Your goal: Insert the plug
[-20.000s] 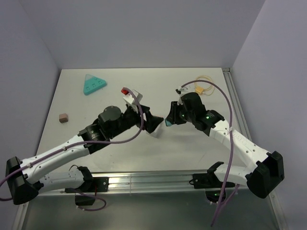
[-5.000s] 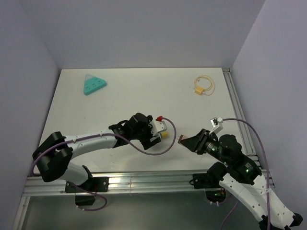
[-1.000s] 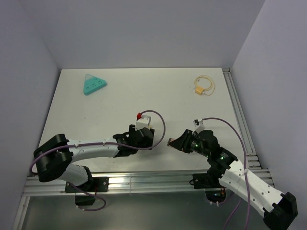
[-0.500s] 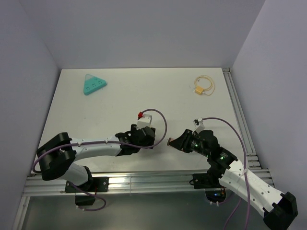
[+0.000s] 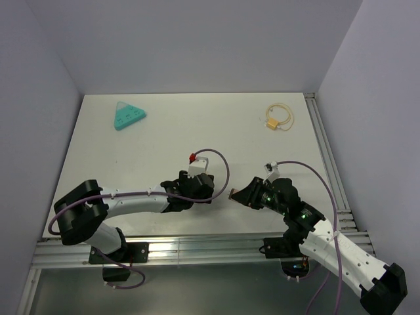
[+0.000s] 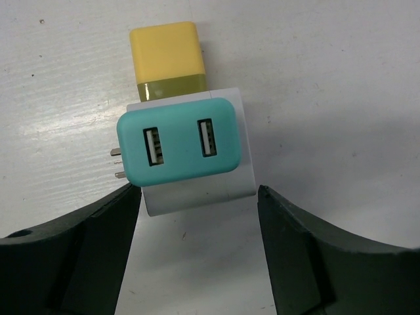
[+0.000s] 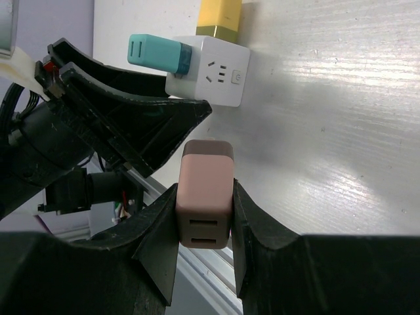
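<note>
A white power cube [image 6: 223, 187] lies on the table with a teal plug [image 6: 178, 139] in its top face and a yellow plug [image 6: 167, 58] in its far side. My left gripper [image 6: 198, 200] is open, its fingers straddling the cube's near end. My right gripper [image 7: 205, 197] is shut on a pink plug [image 7: 205, 177], held above the table just short of the cube [image 7: 213, 79]. In the top view the left gripper [image 5: 205, 191] covers the cube, and the right gripper [image 5: 234, 195] faces it from the right.
A teal triangular block [image 5: 128, 116] sits at the far left of the table. A coiled yellow cable [image 5: 279, 118] lies at the far right. The metal rail [image 5: 210, 246] runs along the near edge just behind both grippers.
My left gripper has come down over the cube, still open. The right arm with the pink plug has also moved and is lower.
</note>
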Controlling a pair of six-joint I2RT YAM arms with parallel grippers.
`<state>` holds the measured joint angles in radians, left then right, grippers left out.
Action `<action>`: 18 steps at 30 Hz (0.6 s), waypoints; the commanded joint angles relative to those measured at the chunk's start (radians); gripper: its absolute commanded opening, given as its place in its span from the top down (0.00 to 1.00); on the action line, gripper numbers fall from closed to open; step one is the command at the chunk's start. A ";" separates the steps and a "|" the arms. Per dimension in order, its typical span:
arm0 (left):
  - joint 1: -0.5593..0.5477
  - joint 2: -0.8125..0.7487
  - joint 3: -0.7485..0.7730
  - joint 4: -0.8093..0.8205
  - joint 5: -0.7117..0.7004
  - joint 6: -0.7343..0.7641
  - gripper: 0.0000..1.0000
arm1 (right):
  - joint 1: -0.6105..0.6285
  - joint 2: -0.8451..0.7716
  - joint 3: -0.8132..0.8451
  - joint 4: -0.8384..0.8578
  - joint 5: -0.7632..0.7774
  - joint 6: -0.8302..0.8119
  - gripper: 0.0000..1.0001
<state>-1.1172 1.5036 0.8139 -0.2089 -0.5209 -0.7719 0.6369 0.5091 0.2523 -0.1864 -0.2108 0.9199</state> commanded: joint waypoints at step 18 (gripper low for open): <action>-0.006 0.003 0.059 -0.044 -0.014 -0.079 0.19 | -0.005 0.003 -0.013 0.062 -0.009 -0.004 1.00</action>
<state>-1.1172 1.5097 0.8337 -0.2539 -0.5213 -0.8185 0.6369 0.5148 0.2455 -0.1722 -0.2222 0.9199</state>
